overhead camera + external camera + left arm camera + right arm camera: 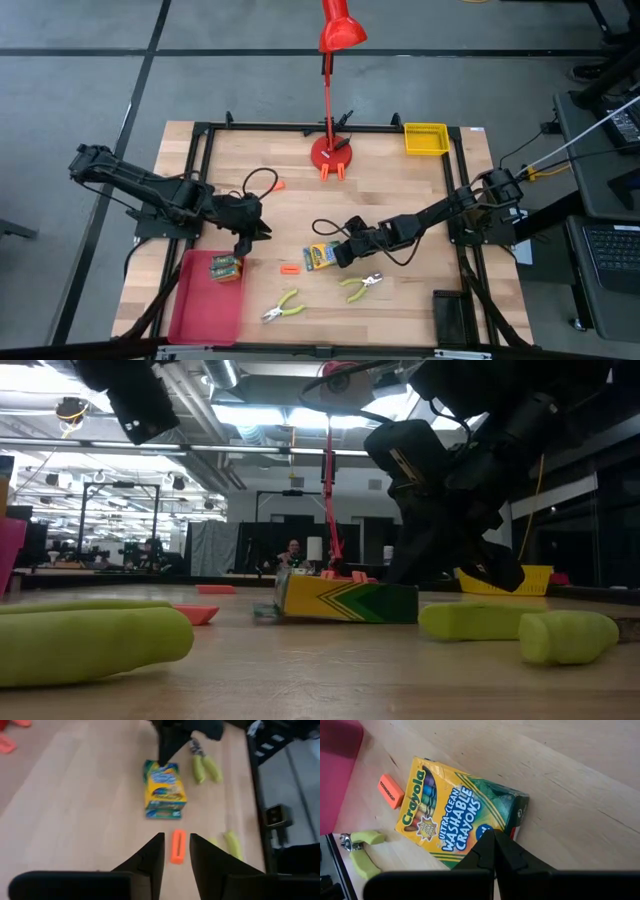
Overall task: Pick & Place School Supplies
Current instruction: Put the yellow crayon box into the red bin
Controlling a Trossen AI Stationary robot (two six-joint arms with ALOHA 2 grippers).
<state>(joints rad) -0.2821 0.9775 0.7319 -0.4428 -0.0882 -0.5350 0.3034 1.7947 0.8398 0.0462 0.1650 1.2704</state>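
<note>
Roughly at the centre of the high view, the right gripper (340,254) sits with its jaws clenched and empty, its tips touching the end of a Crayola crayon box (320,256) that lies flat on the wooden table (400,190). In the right wrist view the fingers (495,851) meet at the box's edge, gripping nothing. The left gripper (241,246) hangs left of centre, above the top edge of the red tray (200,305), jaws released a little and empty. Two more crayon boxes rest in the tray's upper right corner. An orange eraser (290,269) lies between tray and centre box. Two yellow-green-handled pliers lie lower: one (283,307) at lower centre, the other (361,286) right of it. A red desk lamp (331,150) stands at top centre, a yellow bin (425,139) at upper right.
</note>
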